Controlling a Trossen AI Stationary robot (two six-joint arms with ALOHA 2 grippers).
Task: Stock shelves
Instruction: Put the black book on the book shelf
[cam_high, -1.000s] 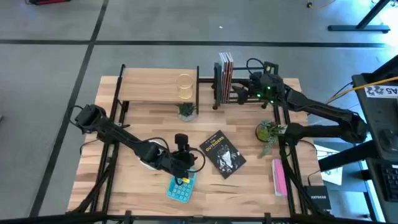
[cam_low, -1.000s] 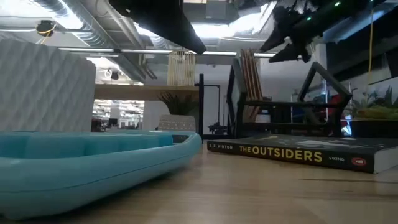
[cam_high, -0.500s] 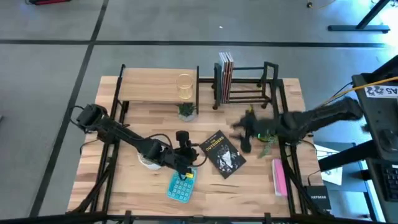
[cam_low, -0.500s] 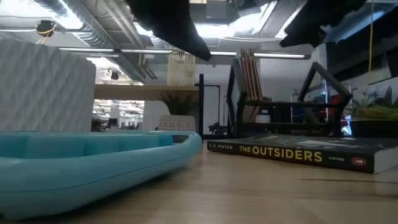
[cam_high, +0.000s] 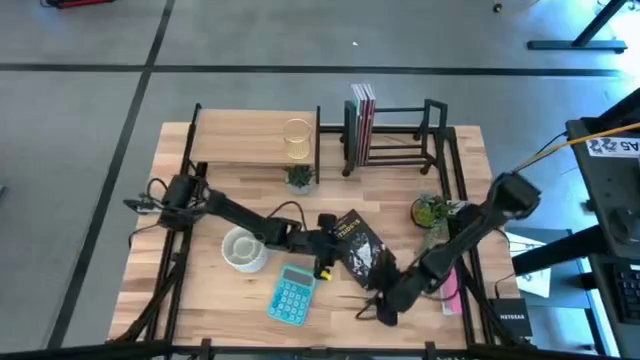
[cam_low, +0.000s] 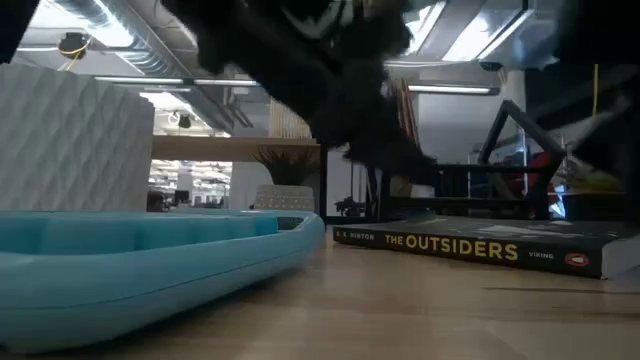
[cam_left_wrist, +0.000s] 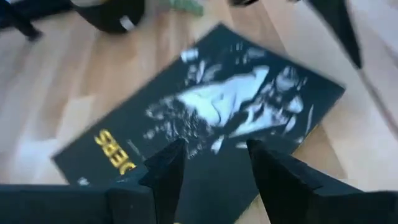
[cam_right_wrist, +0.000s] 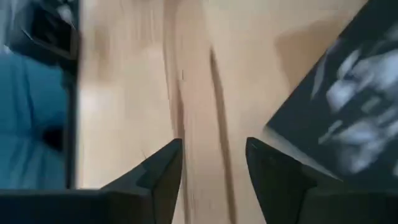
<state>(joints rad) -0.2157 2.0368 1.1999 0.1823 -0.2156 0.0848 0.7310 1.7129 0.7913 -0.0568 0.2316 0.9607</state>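
— While hovering low over the black book (cam_high: 358, 250), holding nothing: left gripper (cam_left_wrist: 211, 165), fingers (cam_left_wrist: 163, 171) spread apart above the cover. Book flat on the tabletop (cam_high: 200, 290), near the middle, cover up.

— And the right gripper (cam_right_wrist: 211, 165)?

— Likewise spread and empty, above bare wood just off the book's near corner, with the teal calculator (cam_high: 290, 298) farther off to the left.

— Step in hand?

— Probably closing in on the book for a pickup, judging by both tools crowding it. No lift yet.

— Needed next?

— Hard to pinch a flat book from straight above. Likely tipping or sliding one edge up with one tool and clamping with the other. Then standing it in the black bar rack (cam_high: 392, 158) at the far edge, beside the upright books (cam_high: 362, 108) already at one end.

— Wooden shelf (cam_high: 250, 140)?

— Next to the rack along the far edge, on the left arm's side. Carrying a pale, see-through cup (cam_high: 297, 138), with a small plant (cam_high: 299, 178) tucked at its foot.

— Elsewhere on the surface?

— White bowl (cam_high: 243, 250) close under the left arm, a second potted plant (cam_high: 432, 212) toward the right edge, and a pink book (cam_high: 450, 285) partly hidden by the right arm.

— Room?

— Grey floor all round the table. Ceiling lights and ducts beyond, seen from the low view.
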